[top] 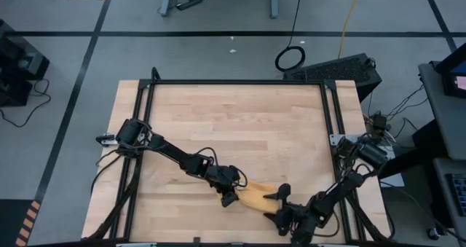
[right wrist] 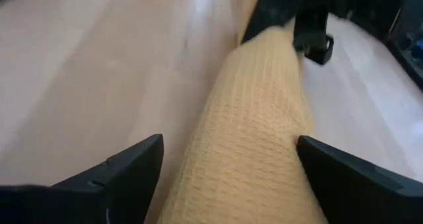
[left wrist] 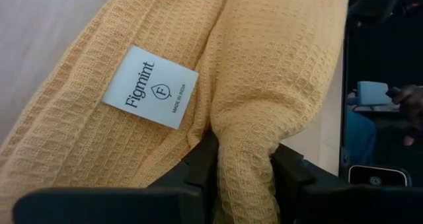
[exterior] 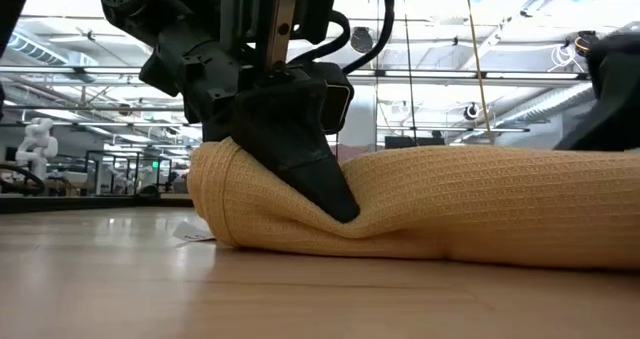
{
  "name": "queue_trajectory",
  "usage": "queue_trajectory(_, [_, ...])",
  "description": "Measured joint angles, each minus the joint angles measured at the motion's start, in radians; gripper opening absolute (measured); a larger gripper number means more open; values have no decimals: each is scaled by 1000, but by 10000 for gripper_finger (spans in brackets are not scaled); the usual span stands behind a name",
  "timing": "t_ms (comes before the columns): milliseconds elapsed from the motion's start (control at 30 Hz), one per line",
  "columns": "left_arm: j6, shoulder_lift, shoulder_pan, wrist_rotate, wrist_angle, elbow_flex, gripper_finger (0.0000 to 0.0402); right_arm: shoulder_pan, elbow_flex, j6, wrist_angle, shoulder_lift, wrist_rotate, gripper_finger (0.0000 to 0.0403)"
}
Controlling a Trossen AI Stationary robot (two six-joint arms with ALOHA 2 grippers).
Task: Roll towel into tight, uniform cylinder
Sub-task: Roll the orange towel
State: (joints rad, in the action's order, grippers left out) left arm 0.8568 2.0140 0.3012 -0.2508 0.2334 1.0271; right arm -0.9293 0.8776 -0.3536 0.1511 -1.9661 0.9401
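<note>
Left to right, high view. Left arm comes in from the table's (top: 218, 116) left edge and reaches diagonally to lower centre of frame. The left gripper (top: 228, 197) sits at the left end of the towel (top: 258, 196). In the left wrist view its 2 fingers (left wrist: 198, 161) are clenched on a raised ridge of the weave, w/ the white label (left wrist: 150, 86) just beside the pinch, lying flat on the cloth. Low view agrees: dark fingertips dig into the roll's top near its left end, denting it. Likely reason: pin that end so the layers don't spring apart while the other end gets worked.

Towel itself is a mustard roll lying on the wood at lower centre of the high frame, near the table's bottom edge, running left-right between both grippers. In the low view it's already a fat cylinder, rounded at the left end, resting on the board; looks far along, tightness is prob what remains.

Right arm enters from the lower right. The right gripper (top: 285, 216) is at the roll's right end. In the right wrist view its fingers stand wide apart, 1 each side of the roll, straddling but not squeezing, so released. Prob placed to close on that end or nudge it even.
</note>
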Motion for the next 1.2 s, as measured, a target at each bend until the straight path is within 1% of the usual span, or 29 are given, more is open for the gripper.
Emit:
queue_trajectory(167, [-3,0,0,0,6,0,95,17,1,-97,-1,-25,-3,335])
queue_trajectory(267, [-7,0,0,15,18,-1,95,25,1,-153,-5,-26,1,311])
queue_trajectory(400, [-51,2,6,22,42,-1,98,39,0,-254,-19,-27,27,249])
queue_trajectory(500, [-86,2,16,15,49,-2,116,41,0,-321,-32,-27,26,191])
queue_trajectory(600, [-118,2,22,-11,51,-1,148,41,0,-350,-37,-27,22,132])
queue_trajectory(667, [-132,1,23,-50,52,-1,174,41,0,-361,-42,-27,9,94])
queue_trajectory(800, [-132,-26,7,-147,40,-2,223,47,0,-394,-51,-25,-23,39])
queue_trajectory(867, [-146,-61,3,-159,24,-3,239,53,0,-402,-52,-24,-38,29])
queue_trajectory(933, [-187,-106,0,-163,18,-3,246,63,0,-415,-56,-16,-59,29])
queue_trajectory(1033, [-265,-182,1,-140,-15,-3,249,84,0,-452,-62,0,-95,47])
queue_trajectory(1067, [-291,-206,9,-104,-16,-3,249,92,0,-461,-63,6,-116,54])
queue_trajectory(1200, [-397,-275,64,119,-3,-1,249,130,-1,-482,-85,47,-196,61])
